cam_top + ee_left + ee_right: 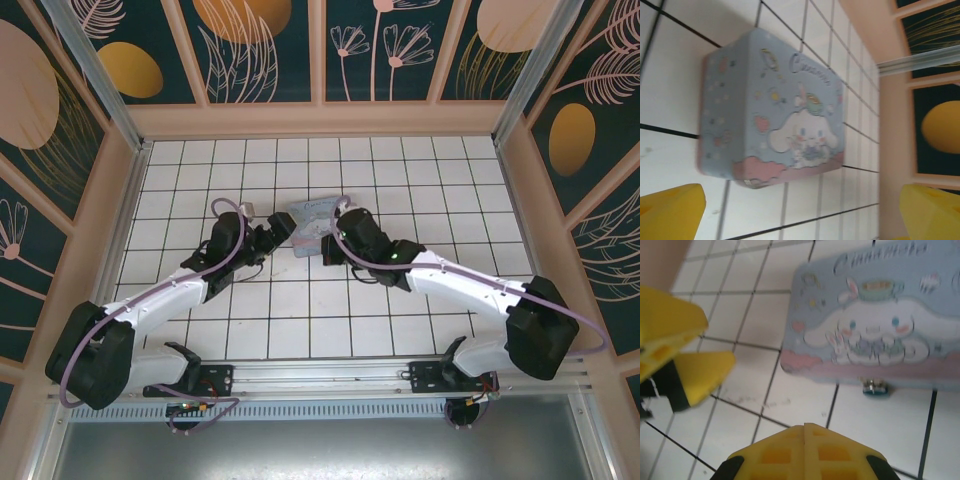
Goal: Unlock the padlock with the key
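Tiled worktable (pixel 270 320), both arms converging on a pastel cartoon-printed tin box (pixel 875 315). The padlock (pixel 875 387), a tiny bluish-grey body with a metallic top, sits at the middle of the box's pink near edge, touching it and resting on the white tile. It is too small for me to read its long axis or which way the keyhole faces. The box's long edge runs across the right wrist view.

From my right gripper (pixel 805 440) the padlock lies ahead and a little to the right, near but apart, with bare tile between. I judge this arm the nearer one, and the one facing the lock side. Its yellow fingers are pressed together along a single seam. Whether the key is pinched there I cannot tell, since nothing protrudes past the tips.

My left gripper (pixel 802 200) stands just off the box's short end. Its fingers (pixel 670 210) are spread as wide as they go, holding and touching nothing. The box lies ahead of the gap between them.
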`<action>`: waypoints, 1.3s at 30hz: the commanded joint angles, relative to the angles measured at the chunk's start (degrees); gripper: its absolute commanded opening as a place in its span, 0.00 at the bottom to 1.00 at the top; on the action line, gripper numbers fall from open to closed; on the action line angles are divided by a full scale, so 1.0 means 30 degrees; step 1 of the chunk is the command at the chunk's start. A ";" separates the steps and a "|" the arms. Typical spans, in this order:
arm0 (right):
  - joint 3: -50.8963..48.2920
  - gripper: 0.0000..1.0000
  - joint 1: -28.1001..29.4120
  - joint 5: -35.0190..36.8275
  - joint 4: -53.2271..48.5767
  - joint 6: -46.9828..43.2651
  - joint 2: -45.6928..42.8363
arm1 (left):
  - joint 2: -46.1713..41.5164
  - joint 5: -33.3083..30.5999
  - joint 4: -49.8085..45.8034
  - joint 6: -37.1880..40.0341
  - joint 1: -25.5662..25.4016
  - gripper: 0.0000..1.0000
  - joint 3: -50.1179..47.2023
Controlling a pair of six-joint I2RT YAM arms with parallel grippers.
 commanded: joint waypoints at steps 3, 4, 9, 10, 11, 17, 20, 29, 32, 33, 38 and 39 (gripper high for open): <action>0.2457 0.00 -0.0873 -0.0130 0.0950 -0.0170 -0.0151 | 0.0243 0.1106 0.3678 -0.5352 -0.0071 0.97 0.0628; 0.2772 0.00 -0.0957 -0.0064 0.1006 -0.0201 -0.0036 | 0.0331 0.1178 0.4200 -0.6160 -0.0098 0.96 0.0598; 0.4370 0.00 -0.1091 0.0163 0.1749 -0.0164 0.0859 | 0.0819 0.1251 0.6946 -0.9543 -0.0246 0.94 0.0857; 0.4561 0.00 -0.1109 0.0178 0.1863 -0.0104 0.1016 | 0.0851 0.1220 0.7240 -1.0053 -0.0244 0.93 0.0913; 0.4759 0.00 -0.1115 0.0180 0.2068 -0.0056 0.1181 | 0.0856 0.1111 0.7592 -1.0651 -0.0243 0.93 0.0925; 0.5067 0.00 -0.1105 0.0321 0.3284 0.0564 0.1706 | 0.0781 0.0334 0.9533 -1.3480 -0.0260 0.91 0.0538; 0.5054 0.00 -0.1106 0.0386 0.3830 0.0826 0.1782 | 0.0948 0.0023 1.0361 -1.4523 -0.0252 0.89 0.0198; 0.5247 0.00 -0.1080 0.0300 0.4588 0.1288 0.2190 | 0.1879 -0.0349 1.1554 -1.5545 -0.0655 0.86 0.0123; 0.5408 0.00 -0.1087 0.0215 0.4658 0.1299 0.2324 | 0.2305 -0.0364 1.1856 -1.5654 -0.0770 0.85 0.0121; 0.5483 0.00 -0.1051 0.0197 0.4680 0.1321 0.2360 | 0.2421 -0.0389 1.1961 -1.5706 -0.0817 0.85 0.0100; 0.5489 0.00 -0.0948 0.0061 0.4974 0.1522 0.2545 | 0.3126 -0.0509 1.2933 -1.6179 -0.0992 0.84 0.0124; 0.5472 0.00 -0.0890 0.0061 0.5051 0.1555 0.2575 | 0.3231 -0.0565 1.3174 -1.6287 -0.1032 0.84 0.0177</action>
